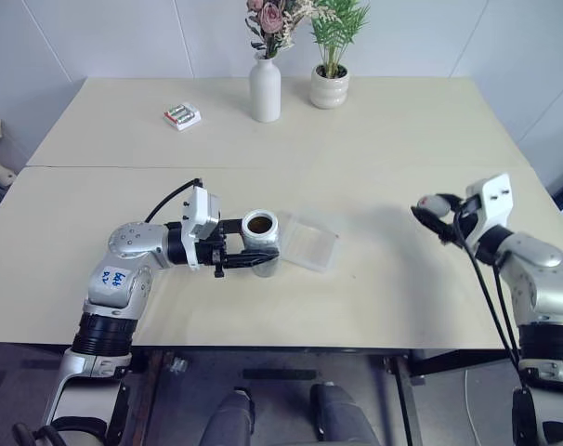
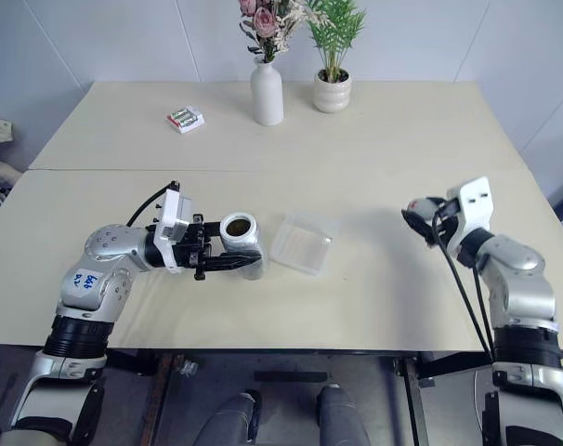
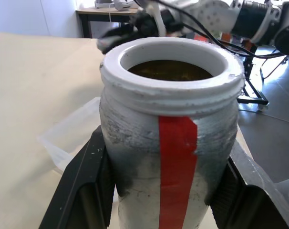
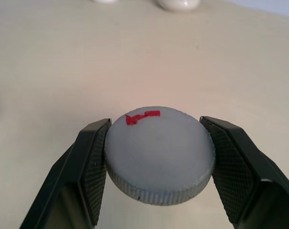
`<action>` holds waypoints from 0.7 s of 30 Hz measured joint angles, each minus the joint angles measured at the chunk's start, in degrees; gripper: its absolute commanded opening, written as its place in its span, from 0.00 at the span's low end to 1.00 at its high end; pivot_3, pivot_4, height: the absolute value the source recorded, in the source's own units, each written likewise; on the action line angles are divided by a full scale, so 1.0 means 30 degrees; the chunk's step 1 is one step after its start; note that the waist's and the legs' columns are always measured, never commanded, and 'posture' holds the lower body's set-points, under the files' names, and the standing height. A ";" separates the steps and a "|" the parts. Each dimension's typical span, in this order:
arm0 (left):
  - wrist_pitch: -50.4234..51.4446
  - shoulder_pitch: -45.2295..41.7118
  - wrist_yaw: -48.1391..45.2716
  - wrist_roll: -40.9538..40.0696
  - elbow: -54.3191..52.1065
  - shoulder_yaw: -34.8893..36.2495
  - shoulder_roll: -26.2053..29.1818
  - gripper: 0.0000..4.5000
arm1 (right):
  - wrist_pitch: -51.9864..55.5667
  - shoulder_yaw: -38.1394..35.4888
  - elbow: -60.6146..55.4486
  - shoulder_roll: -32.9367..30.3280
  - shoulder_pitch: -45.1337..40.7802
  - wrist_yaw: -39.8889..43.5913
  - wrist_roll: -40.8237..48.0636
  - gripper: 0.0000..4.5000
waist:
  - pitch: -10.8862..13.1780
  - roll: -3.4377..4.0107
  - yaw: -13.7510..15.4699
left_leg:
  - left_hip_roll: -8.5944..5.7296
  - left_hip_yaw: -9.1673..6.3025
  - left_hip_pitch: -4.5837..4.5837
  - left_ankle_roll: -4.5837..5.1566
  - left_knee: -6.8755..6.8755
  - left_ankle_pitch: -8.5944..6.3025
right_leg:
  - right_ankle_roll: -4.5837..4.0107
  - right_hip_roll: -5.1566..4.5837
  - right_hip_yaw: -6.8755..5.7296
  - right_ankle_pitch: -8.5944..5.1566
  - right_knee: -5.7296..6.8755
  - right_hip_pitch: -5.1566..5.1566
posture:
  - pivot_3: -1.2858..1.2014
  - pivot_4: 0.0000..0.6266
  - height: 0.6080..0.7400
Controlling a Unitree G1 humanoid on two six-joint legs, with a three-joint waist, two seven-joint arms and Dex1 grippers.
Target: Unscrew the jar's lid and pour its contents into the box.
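My left gripper [image 1: 248, 249] is shut on the jar [image 1: 261, 236], holding it upright just above the table near the middle. The jar's mouth is uncovered, and brown contents [image 3: 170, 70] show inside it; a red strip runs down its side [image 3: 177, 162]. Right beside the jar lies the box [image 1: 310, 243], a shallow clear container on the table. Far off to the right, my right gripper [image 1: 434, 216] is shut on the lid [image 4: 159, 153], a round grey cap with a red mark on top, held level above the tabletop.
At the back of the table stand a tall white vase [image 1: 265, 89] with flowers and a small white pot [image 1: 329, 87] with a green plant. A small pack of batteries [image 1: 182, 115] lies at the back left. A seam crosses the table [image 1: 374, 168].
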 measured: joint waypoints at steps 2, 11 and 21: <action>-0.0038 -0.0220 0.0001 0.0000 0.0214 0.0005 -0.0016 0.47 | -0.0487 -0.0004 0.0128 0.0282 0.0377 -0.0254 -0.0229 0.66 | 0.0000 0.0000 -0.0047 | -0.0001 0.0009 0.0009 0.0003 0.0007 0.0002 | 0.0007 0.0000 0.0012 0.0004 0.0001 0.0004 | 0.52 0.24 1.00; -0.0109 -0.0387 0.0125 0.0002 0.0407 0.0023 -0.0077 0.47 | -0.2330 -0.0466 0.2461 0.1663 0.1197 -0.1641 -0.0321 0.66 | 0.0000 0.0000 -0.0003 | -0.0002 0.0022 0.0041 0.0011 0.0021 0.0007 | 0.0024 0.0002 0.0032 0.0019 0.0005 0.0032 | 0.52 0.24 1.00; -0.0214 -0.0387 0.0453 0.0012 0.0398 0.0119 -0.0064 0.47 | 0.0131 -0.1153 0.0596 0.1807 0.1365 -0.0490 0.2003 0.99 | 0.0001 0.0004 -0.0012 | 0.0002 0.0022 0.0042 0.0010 0.0019 0.0007 | 0.0023 0.0004 0.0036 0.0021 0.0008 0.0030 | 0.52 0.24 1.00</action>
